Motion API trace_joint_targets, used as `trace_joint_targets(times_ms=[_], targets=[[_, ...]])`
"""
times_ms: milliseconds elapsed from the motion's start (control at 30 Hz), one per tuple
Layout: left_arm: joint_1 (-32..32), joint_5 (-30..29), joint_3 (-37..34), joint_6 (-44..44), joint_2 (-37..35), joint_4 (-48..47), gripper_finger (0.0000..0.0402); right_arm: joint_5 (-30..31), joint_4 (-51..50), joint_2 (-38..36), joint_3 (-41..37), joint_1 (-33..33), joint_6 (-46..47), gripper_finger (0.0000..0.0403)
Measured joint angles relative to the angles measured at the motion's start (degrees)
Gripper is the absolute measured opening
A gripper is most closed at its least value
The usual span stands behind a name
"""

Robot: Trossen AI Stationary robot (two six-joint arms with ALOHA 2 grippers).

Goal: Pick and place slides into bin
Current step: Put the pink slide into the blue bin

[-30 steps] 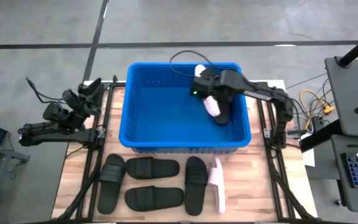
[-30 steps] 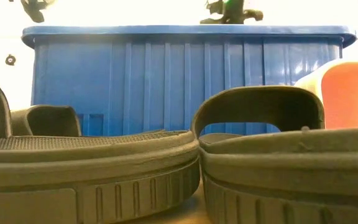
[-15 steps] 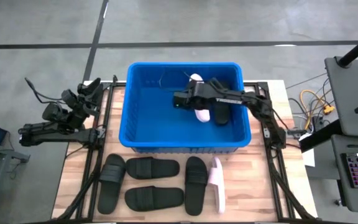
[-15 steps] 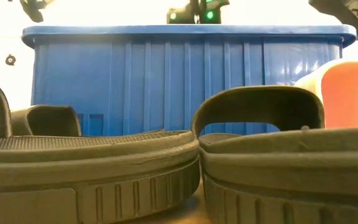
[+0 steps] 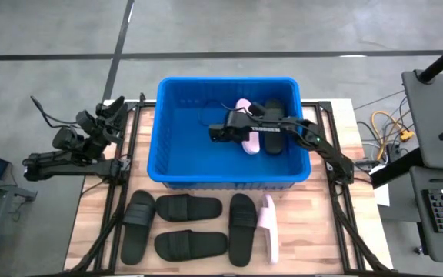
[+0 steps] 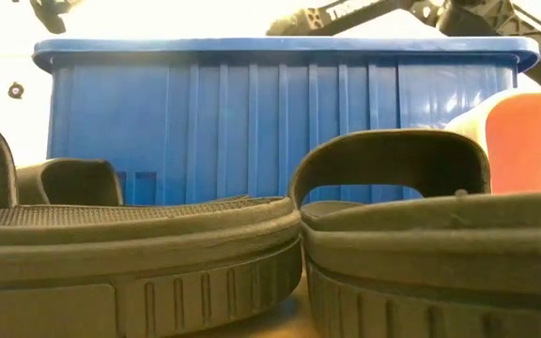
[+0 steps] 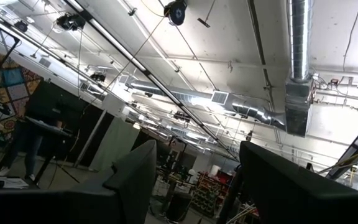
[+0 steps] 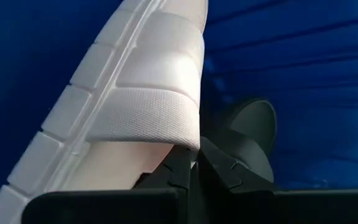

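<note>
My right gripper [image 5: 237, 131] is down inside the blue bin [image 5: 177, 115], shut on a pale pink slide [image 5: 244, 115]. The right wrist view fills with that slide [image 8: 135, 93]. A black slide [image 5: 272, 127] lies in the bin beside it. On the table in front of the bin lie several black slides [image 5: 189, 206] and another pink slide [image 5: 268, 225] on its edge. My left gripper [image 5: 114, 111] waits open at the table's left, its fingers [image 7: 135, 180] pointing up at the ceiling. My right gripper pinches the edge of the pink slide's strap [image 8: 185, 140] between its two shut fingers [image 8: 219, 168]. It comes slanting down from the table's right side. The slide is inside the bin, sole turned away from the fingers. Whether it touches the bin's floor I cannot tell.
The bin's ribbed near wall [image 6: 280, 113] rises behind the black slides [image 6: 139, 253] in the low view. My right arm [image 6: 383, 14] crosses above the rim. A laptop and cables [image 5: 437, 138] sit off the table's right side.
My right gripper has gone down into the bin and toward the table's left, rolling as it went, still shut on the pink slide. The slide has sunk with it from above the bin's right part and is still lengthwise, far to near.
</note>
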Motion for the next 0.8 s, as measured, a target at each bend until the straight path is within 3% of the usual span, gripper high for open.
trace_joint_targets(times_ms=[200, 633, 800], targets=[[0.0, 0.0, 0.0, 0.0, -0.1, 0.0, 0.0217, 1.1, 0.0, 1.2, -0.1, -0.4, -8.1, 0.0011], [0.0, 0.4, 0.0, 0.0, -0.1, -0.4, 0.0217, 1.7, 0.0, 1.1, -0.2, -3.4, -14.1, 0.0011], [0.0, 0.5, 0.0, 0.0, -0.1, -0.9, 0.0217, -5.3, 0.1, 1.1, -0.3, -5.7, -13.9, 0.0012]])
